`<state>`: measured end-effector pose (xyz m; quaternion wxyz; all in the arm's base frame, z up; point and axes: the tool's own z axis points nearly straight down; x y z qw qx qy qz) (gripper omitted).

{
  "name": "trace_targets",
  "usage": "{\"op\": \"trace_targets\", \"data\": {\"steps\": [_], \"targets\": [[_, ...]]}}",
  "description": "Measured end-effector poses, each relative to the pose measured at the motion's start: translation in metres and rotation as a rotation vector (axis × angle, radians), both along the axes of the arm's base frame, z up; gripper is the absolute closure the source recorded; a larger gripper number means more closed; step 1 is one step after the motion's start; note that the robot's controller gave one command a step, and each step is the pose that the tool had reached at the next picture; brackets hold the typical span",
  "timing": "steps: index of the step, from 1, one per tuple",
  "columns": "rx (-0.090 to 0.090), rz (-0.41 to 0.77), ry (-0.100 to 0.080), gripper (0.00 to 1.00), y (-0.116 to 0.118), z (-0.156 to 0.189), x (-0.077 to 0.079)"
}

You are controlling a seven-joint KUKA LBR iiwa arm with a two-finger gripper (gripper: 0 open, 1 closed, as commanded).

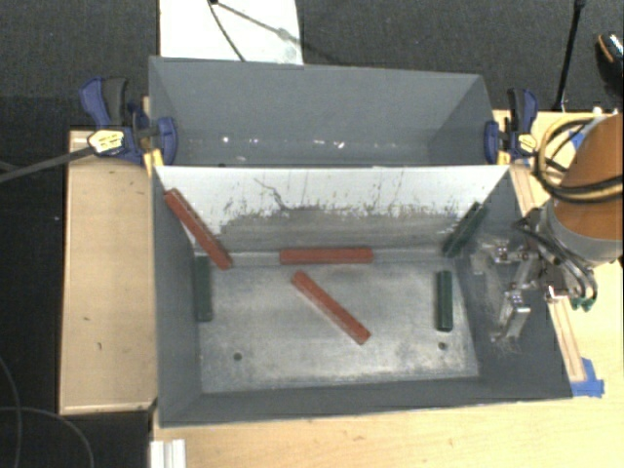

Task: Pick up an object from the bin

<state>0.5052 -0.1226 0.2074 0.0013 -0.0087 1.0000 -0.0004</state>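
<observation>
1. The arm (593, 198) is brought in over the right edge of the bin (322, 96), with the gripper (511, 312) pointed down at the right wall.
2. Gripper open/closed: cannot be told.
3. The nearest thing, a dark green bar (444, 300), is laid along the floor's right edge, apart from the gripper.

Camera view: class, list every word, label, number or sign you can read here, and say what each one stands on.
No text can be read in this view.
The red-brown bars and the dark green bars are plain, with no print on them.
The walls of the grey bin show only scratches and scuffs, no letters or numbers.
The gripper bears no legible marking.
</observation>
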Motion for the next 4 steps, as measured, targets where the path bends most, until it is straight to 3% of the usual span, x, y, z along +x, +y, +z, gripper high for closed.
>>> {"op": "trace_targets", "data": {"steps": [1, 2, 3, 4], "targets": [[0.002, 0.067, 0.005, 0.0, -0.017, -0.126, 0.053], [0.0, 0.685, -0.004, 0.0, 0.032, -0.133, 0.079], [0.0, 0.68, -0.003, 1.0, 0.031, -0.133, 0.079], [-0.004, 0.687, -0.006, 1.0, 0.034, 0.013, 0.07]]}}
